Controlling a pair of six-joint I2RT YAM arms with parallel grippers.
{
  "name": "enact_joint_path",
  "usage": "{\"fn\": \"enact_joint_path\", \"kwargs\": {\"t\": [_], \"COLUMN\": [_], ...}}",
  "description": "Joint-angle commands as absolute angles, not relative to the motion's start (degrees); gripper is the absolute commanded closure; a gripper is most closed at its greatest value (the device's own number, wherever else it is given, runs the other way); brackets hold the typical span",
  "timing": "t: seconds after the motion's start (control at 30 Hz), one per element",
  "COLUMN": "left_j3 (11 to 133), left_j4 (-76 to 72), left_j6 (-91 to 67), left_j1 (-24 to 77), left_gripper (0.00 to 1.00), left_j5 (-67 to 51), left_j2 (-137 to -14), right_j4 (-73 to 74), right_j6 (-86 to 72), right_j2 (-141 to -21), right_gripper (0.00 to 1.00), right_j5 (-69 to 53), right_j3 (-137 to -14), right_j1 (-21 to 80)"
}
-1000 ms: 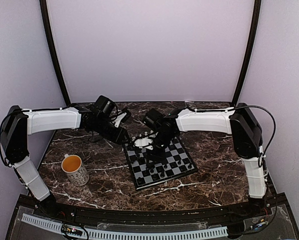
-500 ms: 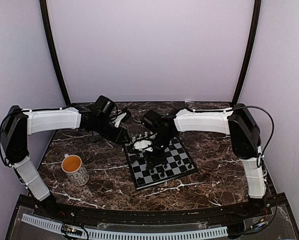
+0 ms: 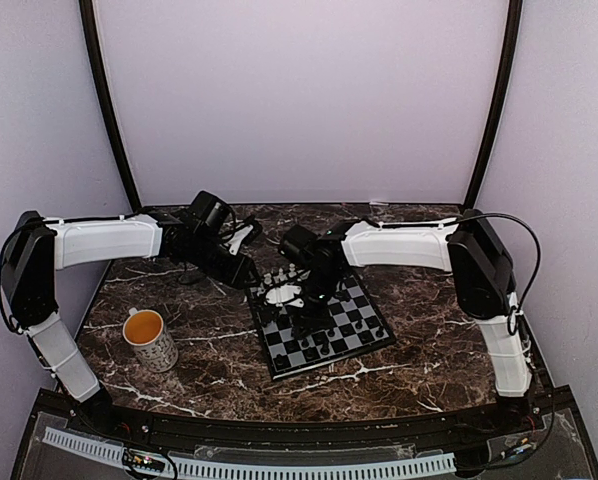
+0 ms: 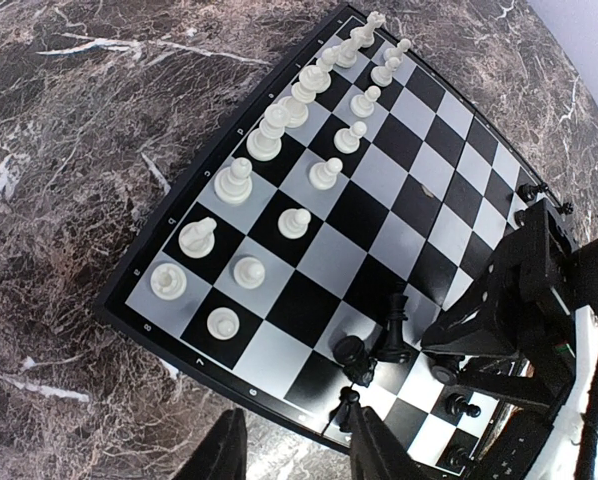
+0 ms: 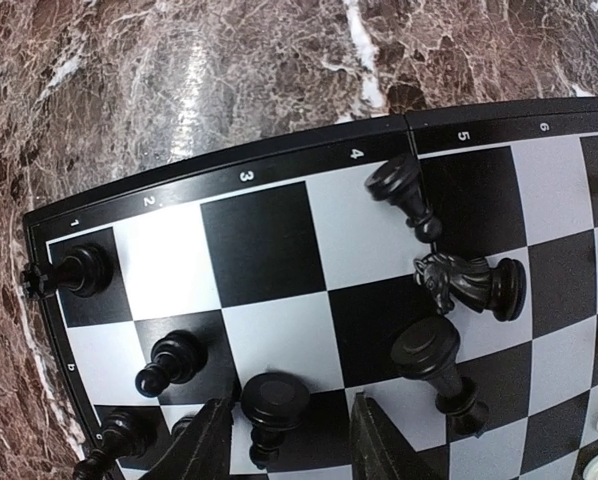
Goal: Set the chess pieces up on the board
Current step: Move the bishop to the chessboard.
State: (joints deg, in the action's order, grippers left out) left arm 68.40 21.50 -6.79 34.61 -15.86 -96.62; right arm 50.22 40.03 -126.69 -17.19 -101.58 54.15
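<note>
Chess pieces (image 4: 263, 140) sat on the board (image 4: 377, 172) at the middle of the desk (image 3: 194, 290) — white ones upright in two rows along one edge, black ones (image 5: 171, 362) loosely grouped by the opposite edge, a knight (image 5: 469, 282) on its side. The left gripper (image 4: 297, 448) hung open and empty over the board's side edge. The right gripper (image 5: 291, 432) was open too — its fingers stood apart on either side of a black piece (image 5: 274, 402), not clamping it.

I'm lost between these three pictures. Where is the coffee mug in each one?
Top external: the mug stands on the marble table, left of the board.
Left wrist: not in it.
Right wrist: not in it.
Shared landmark: the board, seen in all three views.
</note>
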Motion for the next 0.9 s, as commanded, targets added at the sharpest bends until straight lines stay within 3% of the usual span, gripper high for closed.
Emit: {"fn": "enact_joint_path", "kwargs": {"t": [0.0, 0.43, 0.63, 0.87], "left_j3": [68.16, 68.2, 68.2, 68.26], "left_j4": [22.7, 22.69, 22.6, 22.11], "left_j6": [-6.95, -7.03, -7.08, -6.9], "left_j1": [34.19, 34.19, 34.19, 34.19], "left_gripper": [0.62, 0.62, 0.62, 0.62], "left_j5": [-16.31, -17.09, -17.27, -18.28], "left_j2": [-95.09, -95.46, -95.56, -96.02], "right_j4": [50.25, 51.65, 52.05, 51.08], "right_j6": [38.36, 32.7, 31.45, 28.99], "right_j2": [-127.88, -132.15, -131.46, -130.14], "right_gripper": [0.6, 0.67, 0.75, 0.75], "right_j5": [-16.68, -18.87, -19.65, -22.31], "right_j3": [-104.2, -108.34, -108.51, -107.42], "right_j1": [54.24, 52.3, 51.31, 47.32]}}
